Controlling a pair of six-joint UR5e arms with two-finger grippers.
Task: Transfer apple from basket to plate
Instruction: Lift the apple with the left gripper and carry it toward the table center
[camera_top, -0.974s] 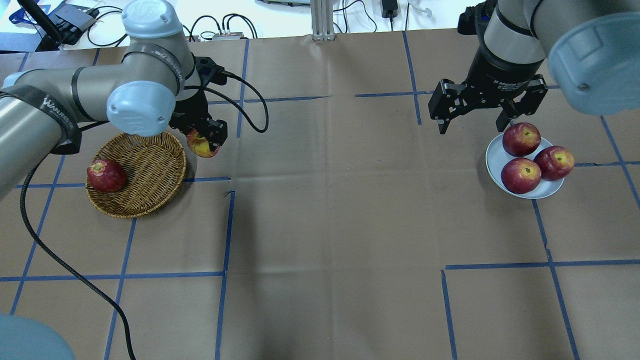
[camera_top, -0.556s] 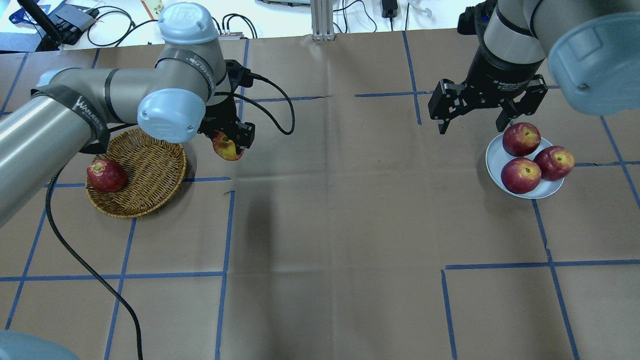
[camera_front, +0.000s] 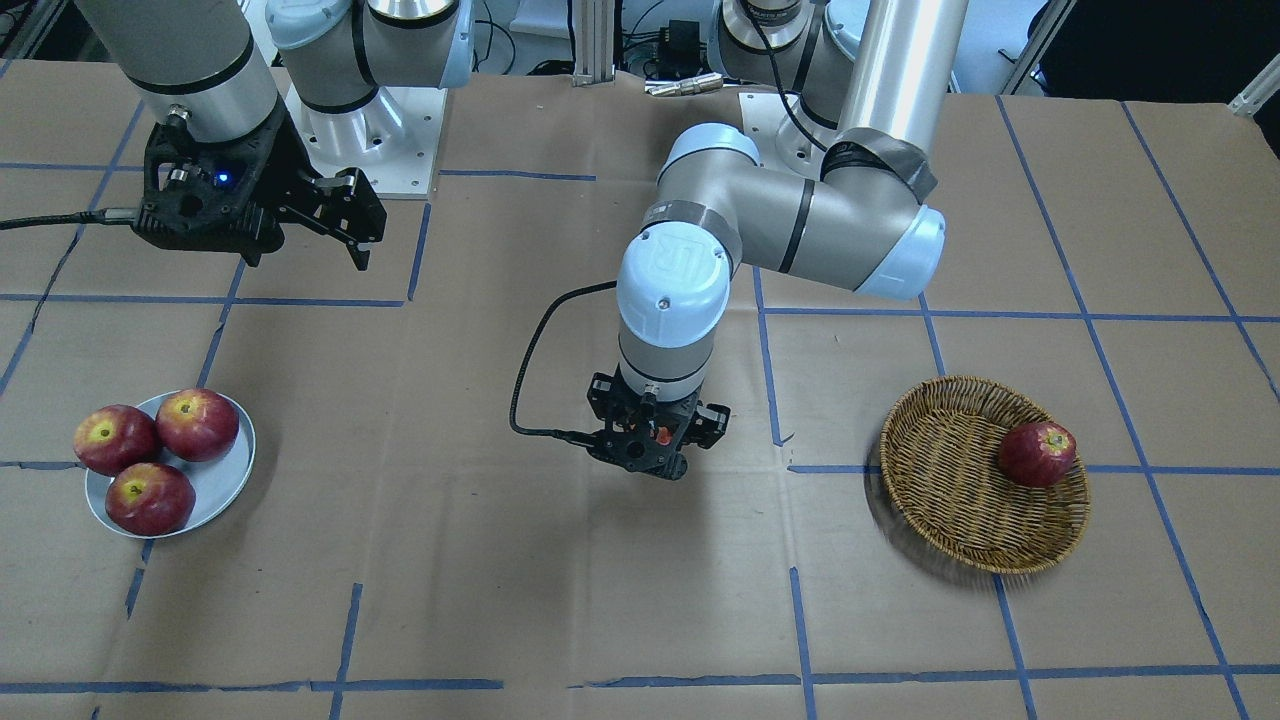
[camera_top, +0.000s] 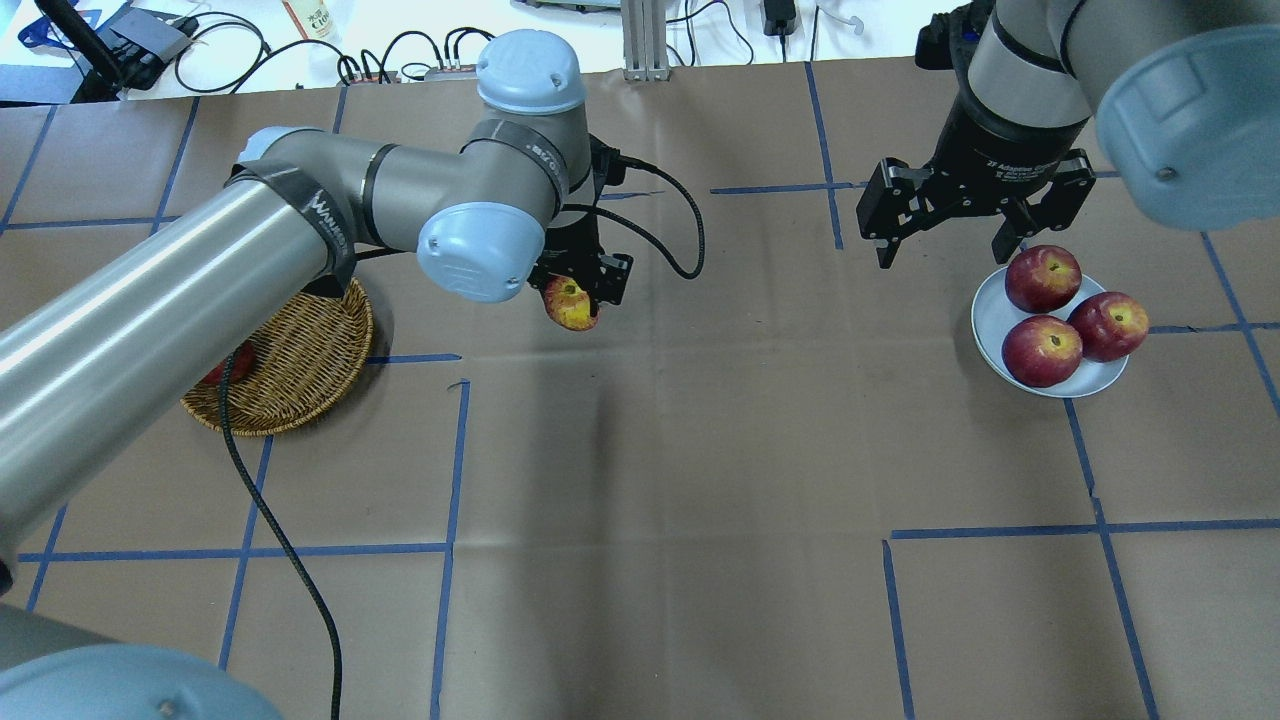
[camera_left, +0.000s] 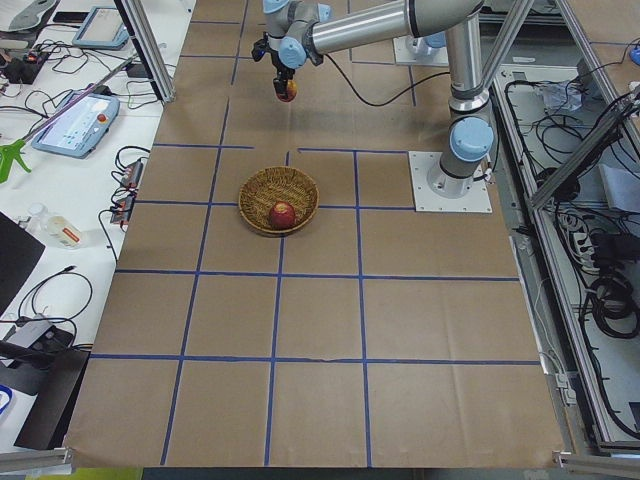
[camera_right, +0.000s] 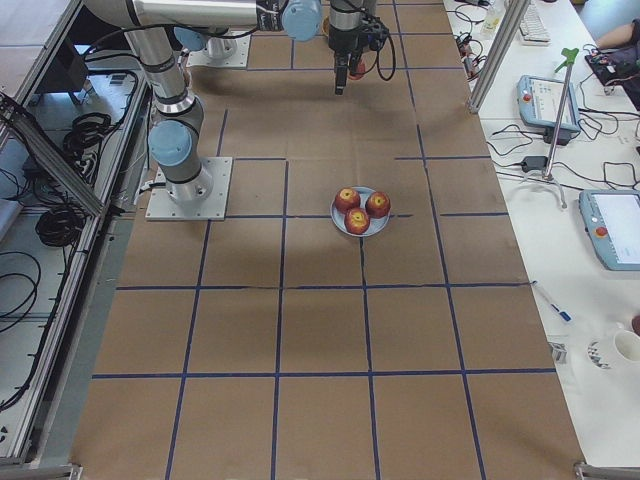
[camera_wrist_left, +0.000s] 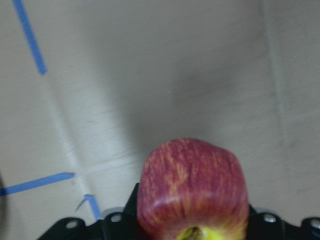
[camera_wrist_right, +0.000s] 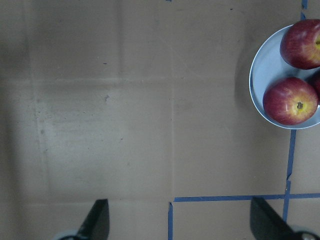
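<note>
A: Overhead view, left side first. What's there?

B: The basket, wicker, on the table. There's one dark red apple in it, up against the rim. From overhead the left arm crosses above the basket and hides most of that fruit. The front view shows it fine.

A: And the task apple?

B: It's out of the basket. The apple sits in the left gripper, which is clenched on its sides. The streaked pink-red side faces the wrist camera and the yellow stem end is at the bottom edge of its view. It hangs above the brown paper, past the basket's right rim, and is well apart from the plate.

A: Anything around it?

B: A black cable loops off the wrist beside the gripper and doesn't touch the fruit. Blue tape lines run across the paper below and around it.

A: Further right?

B: More paper and tape, then the right gripper. Its jaws are spread wide with nothing in them, and it's raised above the table. It hangs just beside the far left rim of the plate, so it sits between the held apple and the plate.

A: Is it over the plate?

B: From overhead, one fingertip overlaps the rear fruit. The right wrist view puts the plate at the frame's edge, off to one side of the fingers.

A: What's on the plate?

B: Three apples, bunched together and filling most of it. A strip of blue-grey shows on its left side.
</note>
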